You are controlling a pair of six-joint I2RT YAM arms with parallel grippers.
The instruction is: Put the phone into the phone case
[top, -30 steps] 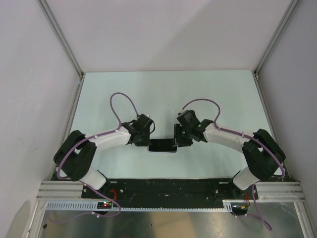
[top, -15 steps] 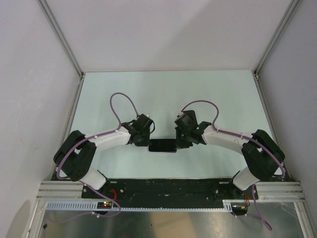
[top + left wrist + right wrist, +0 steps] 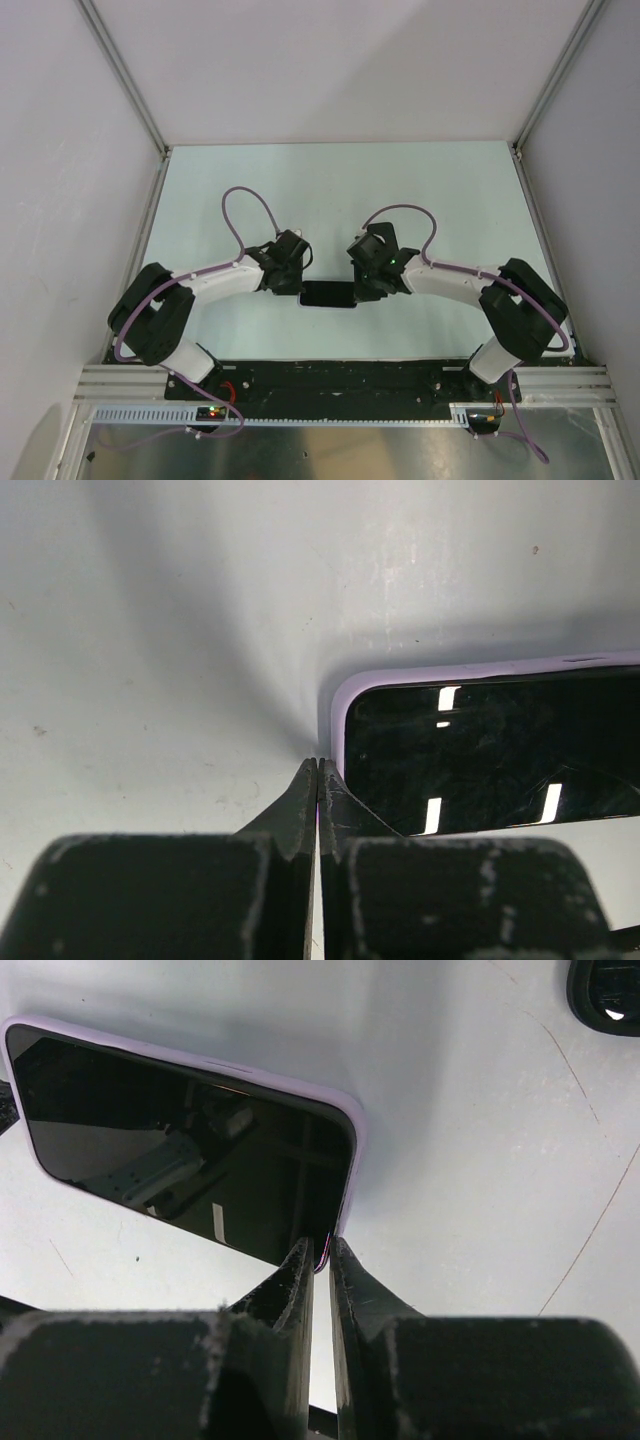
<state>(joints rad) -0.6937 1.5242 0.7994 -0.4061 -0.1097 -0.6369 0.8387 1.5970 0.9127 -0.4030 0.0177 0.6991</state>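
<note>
- The phone [image 3: 327, 294] lies flat on the desk [image 3: 330, 190] inside the purple phone case [image 3: 337, 705]. The screen faces up.
- The job looks close to done. I think this step is pushing the last edges of the case over the phone.
- The left claw [image 3: 317, 765] is closed tight and holds nothing. Its tips touch the left corner of the phone case.
- The right claw [image 3: 321, 1250] is narrow. It seems to pinch the rim at the right corner of the phone case.
- Next, I think the claws need to press gently on the corners without sliding the phone case away.
- In the wrist views, no purple rim shows along one long side, so that side may need a check.
- The phone's long side runs from the left claw to the right claw.
- I cannot tell which end is the top.
</note>
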